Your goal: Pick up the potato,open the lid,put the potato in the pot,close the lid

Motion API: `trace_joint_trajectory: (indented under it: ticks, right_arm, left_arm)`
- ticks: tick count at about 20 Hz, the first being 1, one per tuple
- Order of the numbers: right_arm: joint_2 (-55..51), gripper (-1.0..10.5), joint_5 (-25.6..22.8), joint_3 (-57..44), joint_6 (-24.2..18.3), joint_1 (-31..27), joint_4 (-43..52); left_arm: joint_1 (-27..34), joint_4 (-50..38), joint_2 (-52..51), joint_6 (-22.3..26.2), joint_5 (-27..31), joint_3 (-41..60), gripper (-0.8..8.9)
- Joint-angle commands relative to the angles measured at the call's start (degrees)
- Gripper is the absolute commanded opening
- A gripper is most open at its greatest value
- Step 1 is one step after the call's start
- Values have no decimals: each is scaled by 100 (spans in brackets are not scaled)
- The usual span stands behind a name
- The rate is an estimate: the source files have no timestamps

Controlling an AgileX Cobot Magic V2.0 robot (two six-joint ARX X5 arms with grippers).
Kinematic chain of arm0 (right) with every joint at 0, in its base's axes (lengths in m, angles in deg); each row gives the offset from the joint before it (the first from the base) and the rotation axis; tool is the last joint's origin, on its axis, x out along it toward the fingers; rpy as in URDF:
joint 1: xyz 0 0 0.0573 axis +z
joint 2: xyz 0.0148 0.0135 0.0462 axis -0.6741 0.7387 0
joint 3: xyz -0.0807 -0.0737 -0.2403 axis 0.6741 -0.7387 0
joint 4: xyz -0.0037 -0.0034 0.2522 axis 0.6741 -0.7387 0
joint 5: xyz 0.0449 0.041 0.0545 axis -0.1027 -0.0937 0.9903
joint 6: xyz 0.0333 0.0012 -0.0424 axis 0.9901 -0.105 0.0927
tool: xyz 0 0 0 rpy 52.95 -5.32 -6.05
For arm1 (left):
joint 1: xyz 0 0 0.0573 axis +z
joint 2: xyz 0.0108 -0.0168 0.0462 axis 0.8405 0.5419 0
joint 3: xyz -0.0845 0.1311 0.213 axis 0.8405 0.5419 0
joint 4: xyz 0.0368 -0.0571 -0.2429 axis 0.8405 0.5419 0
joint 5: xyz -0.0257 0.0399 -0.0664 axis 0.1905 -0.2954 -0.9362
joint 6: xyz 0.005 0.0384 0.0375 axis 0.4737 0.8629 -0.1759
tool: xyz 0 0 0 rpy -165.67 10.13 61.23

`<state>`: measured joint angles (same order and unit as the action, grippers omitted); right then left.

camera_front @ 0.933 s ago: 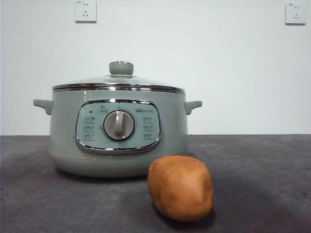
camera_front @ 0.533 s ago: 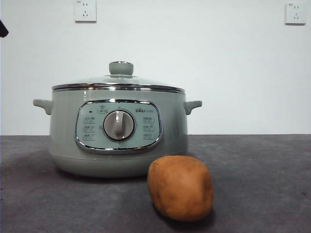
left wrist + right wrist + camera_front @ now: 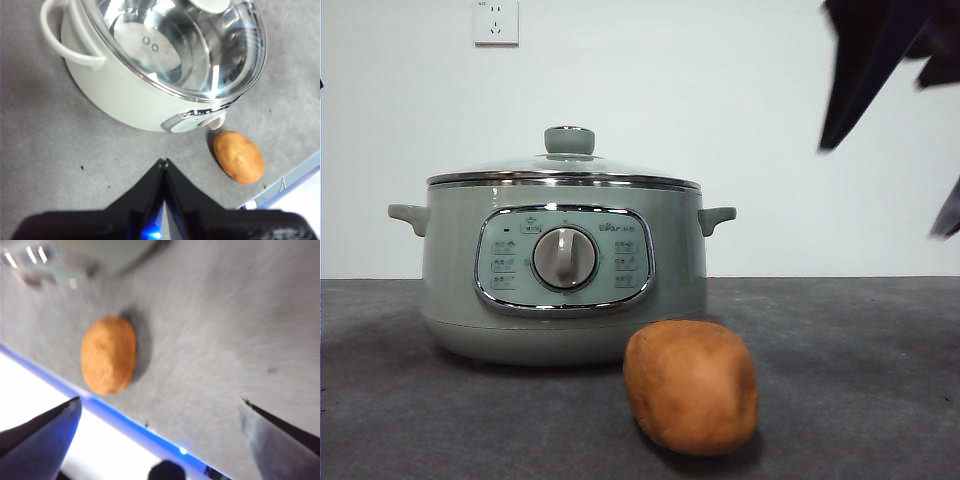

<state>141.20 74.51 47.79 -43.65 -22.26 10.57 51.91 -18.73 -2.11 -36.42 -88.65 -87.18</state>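
The smooth orange-brown egg-shaped potato (image 3: 691, 386) lies on the grey counter (image 3: 850, 380) just before the sage-green pot (image 3: 563, 270), and the wide-spread right gripper (image 3: 159, 412), high above it, risks nudging it rolling on an off-centre descent.

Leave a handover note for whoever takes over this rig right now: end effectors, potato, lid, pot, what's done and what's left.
Right end effector: open, empty, in the air over the table near the potato; it is the dark shape in the front view's top right corner.
Left end effector: shut, empty, above the table near the pot.
Potato: lying on the table in front of the pot, untouched.
Lid: seated on the pot.
Done: nothing yet.
Left: grasp the potato, lift the lid, drop the potato in, close the lid.
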Motion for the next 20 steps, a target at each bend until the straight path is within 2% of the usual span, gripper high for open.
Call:
trace_joint_trajectory:
  ticks: [1,7,8,9,10,11,13,14,17,20]
  right_arm:
    - [354,668,-269,13,354,590,254]
    - [780,667,-896,13,960,1624,925]
    - [831,667,-1040,13,1038,1786,1019]
    - [876,667,-1137,13,1106,1917,1097]
    - [931,667,-1209,13,1178,2065,1163]
    - [977,667,-1248,13,1235,2179,1220]
    - [1086,667,-1257,13,1377,2457,1329]
    - [1147,667,-1346,13,1478,2599,1392]
    - [1346,666,-1821,13,1620,2948,1596]
    - [1622,661,-2002,13,1622,3110,1801]
  left_arm:
    - [-7,7,92,162,-24,-7,-1]
    - [-7,4,289,199,-2,-7,4]
    - [-7,7,328,201,15,-7,36]
    - [-7,7,365,203,17,-7,103]
    - [-7,11,400,214,17,-7,216]
    - [-7,9,433,216,15,-7,339]
    - [-7,4,494,284,17,-7,679]
    - [-7,-2,522,295,17,-7,742]
    - [-7,-44,566,330,20,-7,743]
    - [-9,-140,568,326,17,-7,742]
